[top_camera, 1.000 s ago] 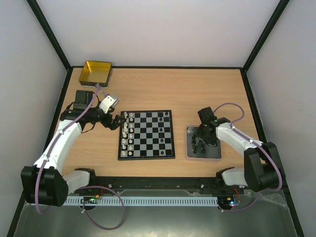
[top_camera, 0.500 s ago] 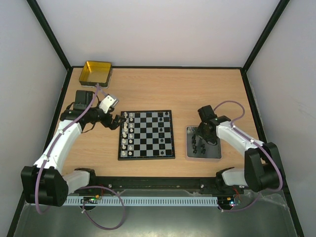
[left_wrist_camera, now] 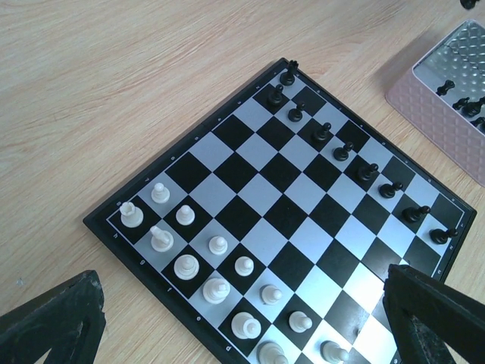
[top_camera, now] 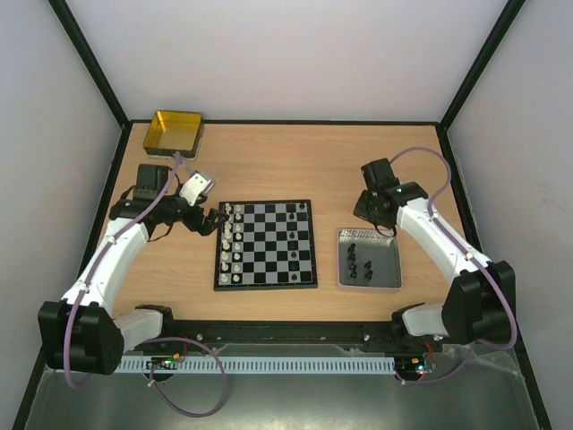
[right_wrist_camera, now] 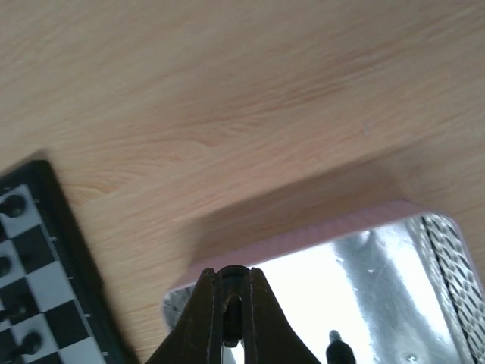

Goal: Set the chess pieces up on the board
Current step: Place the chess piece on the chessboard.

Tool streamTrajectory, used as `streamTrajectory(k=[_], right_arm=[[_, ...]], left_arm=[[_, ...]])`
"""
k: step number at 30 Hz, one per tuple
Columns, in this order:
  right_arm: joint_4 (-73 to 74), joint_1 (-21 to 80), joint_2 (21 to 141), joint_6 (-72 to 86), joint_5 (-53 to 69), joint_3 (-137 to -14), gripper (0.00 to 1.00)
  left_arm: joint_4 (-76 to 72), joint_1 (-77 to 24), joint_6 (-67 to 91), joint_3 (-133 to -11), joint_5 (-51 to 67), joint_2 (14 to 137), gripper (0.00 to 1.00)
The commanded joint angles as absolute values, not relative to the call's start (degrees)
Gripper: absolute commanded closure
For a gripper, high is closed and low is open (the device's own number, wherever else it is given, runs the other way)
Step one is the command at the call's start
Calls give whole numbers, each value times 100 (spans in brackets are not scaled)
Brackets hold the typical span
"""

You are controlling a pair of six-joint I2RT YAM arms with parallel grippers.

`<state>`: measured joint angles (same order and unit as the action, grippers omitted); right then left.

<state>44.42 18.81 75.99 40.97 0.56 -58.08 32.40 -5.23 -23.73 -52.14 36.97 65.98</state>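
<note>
The chessboard (top_camera: 266, 244) lies mid-table. Whitish pieces (top_camera: 228, 242) fill its two left columns; a column of black pieces (top_camera: 295, 240) stands near its right side. In the left wrist view the board (left_wrist_camera: 250, 189) shows the whitish pieces (left_wrist_camera: 186, 265) near and the black pieces (left_wrist_camera: 345, 149) far. My left gripper (top_camera: 211, 221) hovers open and empty at the board's left edge. My right gripper (top_camera: 370, 215) is lifted over the tray's far edge, shut on a small black chess piece (right_wrist_camera: 235, 307). A few black pieces (top_camera: 360, 260) stay in the tray.
The dark grey tray (top_camera: 385, 276) sits right of the board; its pinkish rim (right_wrist_camera: 303, 241) shows in the right wrist view. A yellow tin (top_camera: 173, 131) stands at the back left corner. Black frame rails edge the table.
My right gripper has risen out of the tray and moved toward the far side, carrying a black piece. The left arm has not moved.
</note>
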Motion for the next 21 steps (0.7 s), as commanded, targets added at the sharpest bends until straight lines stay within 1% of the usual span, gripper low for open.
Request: streamTrajectory(k=[1,10,16,21], right_arm=[[4796,1985,8015,3737,283,-6336,98],[4760,3027,9430,3671,239,-7545,98],[4809,3290,10320,3245,287,-8204,98],[4783,3408,10673,3268,228,-8520,98]], left_arm=[[3165,-545,-2329,-5120,3683,6517,1],[3166,-545,-2321,-5134,3674,6556,1],[3199,-545,-2364,-5122,3692,6588,1],[3190,-546,-2373,-5124,3698,6637,1]])
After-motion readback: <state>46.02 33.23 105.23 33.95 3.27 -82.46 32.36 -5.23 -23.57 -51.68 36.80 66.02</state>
